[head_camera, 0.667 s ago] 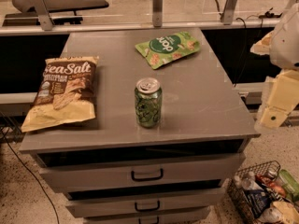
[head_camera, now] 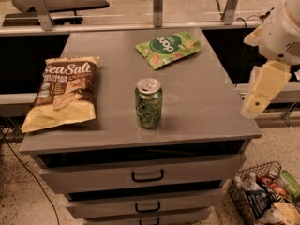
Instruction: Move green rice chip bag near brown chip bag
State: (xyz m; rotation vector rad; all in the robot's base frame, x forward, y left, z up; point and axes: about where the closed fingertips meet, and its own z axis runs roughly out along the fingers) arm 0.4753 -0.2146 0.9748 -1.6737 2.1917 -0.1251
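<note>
The green rice chip bag point(head_camera: 168, 48) lies flat at the far middle-right of the grey cabinet top point(head_camera: 201, 107). The brown chip bag point(head_camera: 63, 97), lettered "Sea Salt", lies flat at the left side of the top. My gripper point(head_camera: 257, 102) hangs off the cabinet's right edge, to the right of the green bag, nearer the front, and well apart from it. It holds nothing that I can see.
A green soda can point(head_camera: 149, 102) stands upright in the middle front, between the two bags. The cabinet has drawers point(head_camera: 147, 175) below. A wire basket of items point(head_camera: 262, 198) sits on the floor at the lower right. A rail point(head_camera: 140, 28) runs behind the cabinet.
My gripper has moved a little to the left, towards the cabinet's right edge. The bags and the can have not moved.
</note>
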